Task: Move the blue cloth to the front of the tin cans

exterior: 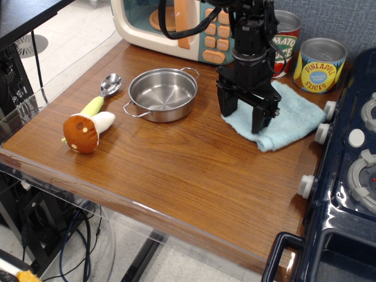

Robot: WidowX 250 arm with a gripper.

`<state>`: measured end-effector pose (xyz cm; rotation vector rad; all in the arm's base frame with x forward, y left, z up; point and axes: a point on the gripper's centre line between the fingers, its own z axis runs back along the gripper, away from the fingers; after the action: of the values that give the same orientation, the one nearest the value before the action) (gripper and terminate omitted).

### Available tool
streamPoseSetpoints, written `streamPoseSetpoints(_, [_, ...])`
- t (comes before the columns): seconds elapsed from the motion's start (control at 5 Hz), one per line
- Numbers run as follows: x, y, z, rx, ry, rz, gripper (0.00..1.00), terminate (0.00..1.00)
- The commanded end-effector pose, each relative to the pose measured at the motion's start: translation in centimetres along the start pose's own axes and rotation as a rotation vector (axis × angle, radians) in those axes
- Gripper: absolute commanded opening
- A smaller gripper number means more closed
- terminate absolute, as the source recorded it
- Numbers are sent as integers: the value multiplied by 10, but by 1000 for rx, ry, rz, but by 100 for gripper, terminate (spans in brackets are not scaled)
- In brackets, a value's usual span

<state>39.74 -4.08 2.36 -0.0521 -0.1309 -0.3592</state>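
The blue cloth (289, 117), pale and fuzzy, lies flat on the wooden table just in front of the tin cans. The red-and-green Tomato Sauce can (283, 35) and the yellow-and-blue Pineapple Slices can (320, 64) stand upright against the back wall. My gripper (242, 115) points down over the cloth's left edge. Its black fingers (227, 104) are spread apart and hold nothing. The fingertips are at or just above the cloth; I cannot tell whether they touch. The arm hides part of the Tomato Sauce can.
A round steel pan (163, 94) sits left of the gripper. A spoon (109, 85) and a toy mushroom (85, 130) lie further left. A toy microwave (170, 23) stands at the back. A dark toy stove (352, 158) borders the table's right side.
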Motion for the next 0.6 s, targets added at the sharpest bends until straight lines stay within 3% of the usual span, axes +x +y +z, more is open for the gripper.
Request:
streamPoseSetpoints(0.0, [-5, 22, 80, 2, -140, 1, 100, 0])
streamPoseSetpoints(0.4, [-18, 26, 90, 24, -148, -41, 100, 0])
